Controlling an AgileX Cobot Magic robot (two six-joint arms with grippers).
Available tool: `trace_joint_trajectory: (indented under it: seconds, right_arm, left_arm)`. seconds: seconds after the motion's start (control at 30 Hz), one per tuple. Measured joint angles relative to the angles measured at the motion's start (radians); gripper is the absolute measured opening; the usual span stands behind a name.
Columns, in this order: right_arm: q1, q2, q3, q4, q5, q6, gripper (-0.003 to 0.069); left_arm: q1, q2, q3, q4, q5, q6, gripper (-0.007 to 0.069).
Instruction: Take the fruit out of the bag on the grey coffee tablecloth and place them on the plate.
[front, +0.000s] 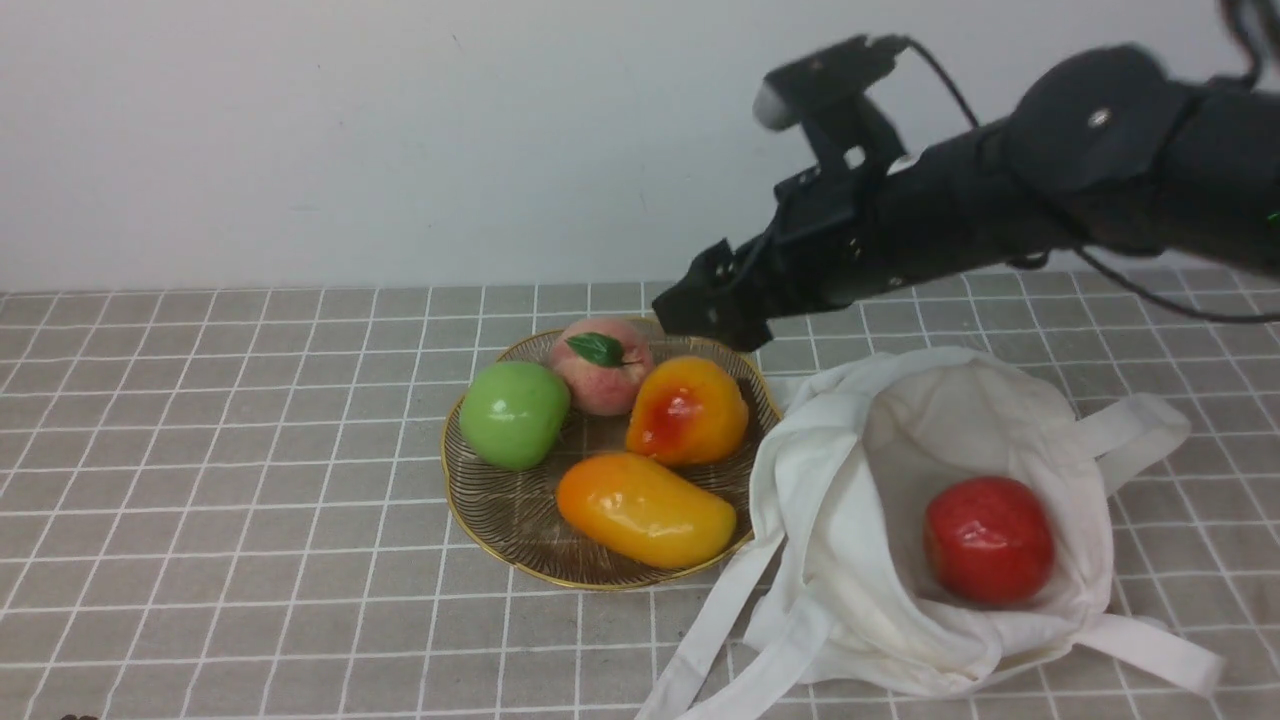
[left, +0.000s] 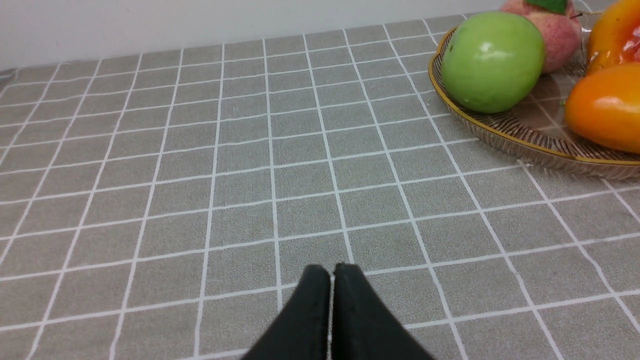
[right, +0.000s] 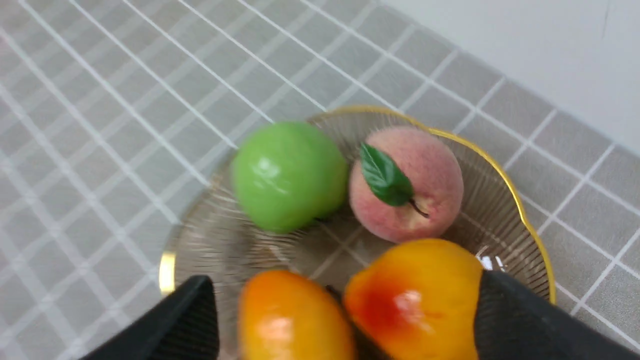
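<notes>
The round orange-yellow fruit (front: 688, 412) (right: 415, 295) with a red blush rests on the gold-rimmed glass plate (front: 478, 520). A red apple (front: 988, 540) lies inside the off-white bag (front: 850, 580), whose mouth gapes open on the grey checked tablecloth (front: 250, 480) right of the plate. My right gripper (front: 715, 312) (right: 345, 282) hovers over the plate's back right edge, jaws wide open and empty; one finger (right: 520, 320) overlaps the orange-yellow fruit's edge in the right wrist view. My left gripper (left: 332, 270) is shut, empty, low over bare cloth left of the plate (left: 500, 132).
The plate also holds a green apple (front: 513, 414) (left: 492, 61), a pink peach with a leaf (front: 600, 365) (right: 407, 182) and an elongated mango (front: 645, 508) (right: 295, 320). The bag's straps (front: 715, 620) trail toward the front edge. A white wall stands behind.
</notes>
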Motion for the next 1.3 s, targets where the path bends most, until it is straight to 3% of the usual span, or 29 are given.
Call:
trace_joint_trajectory:
  seconds: [0.13,0.23,0.33,0.4,0.67,0.83,0.9,0.93,1.03,1.13,1.3]
  right_arm:
    - [-0.077,-0.154,-0.051,-0.041,0.268,0.125,0.0431]
    - [-0.140,-0.275,-0.062,-0.114,0.451,0.217,0.0260]
    - [-0.182,-0.362,-0.050,-0.186,0.501,0.272,0.0094]
    - [-0.201,-0.435,-0.011,-0.228,0.507,0.307,0.0023]
    - [-0.209,-0.781,0.326,-0.272,0.472,0.351,-0.0013]
    - [-0.209,-0.969,0.595,-0.256,0.151,0.338,-0.0013]
    - [-0.209,-1.053,0.791,-0.228,-0.116,0.294,-0.0013]
    - [-0.209,-1.053,0.804,-0.224,-0.116,0.292,-0.0013]
    - [-0.209,-1.105,0.982,-0.141,-0.417,0.268,-0.0014]
    - [-0.209,-1.112,1.051,-0.070,-0.564,0.264,-0.0014]
    - [-0.209,-1.114,1.066,-0.007,-0.644,0.261,-0.0014]
  left_arm:
    - [0.000,0.000,0.000,0.000,0.000,0.000,-0.0008]
    - [0.000,0.000,0.000,0.000,0.000,0.000,-0.0008]
    - [0.000,0.000,0.000,0.000,0.000,0.000,-0.0008]
    - [0.000,0.000,0.000,0.000,0.000,0.000,-0.0008]
    - [0.000,0.000,0.000,0.000,0.000,0.000,-0.0008]
    - [0.000,0.000,0.000,0.000,0.000,0.000,-0.0008]
    - [0.000,0.000,0.000,0.000,0.000,0.000,-0.0008]
    - [0.000,0.000,0.000,0.000,0.000,0.000,-0.0008]
    - [0.000,0.000,0.000,0.000,0.000,0.000,-0.0008]
    - [0.000,0.000,0.000,0.000,0.000,0.000,-0.0008]
    - [0.000,0.000,0.000,0.000,0.000,0.000,-0.0008]
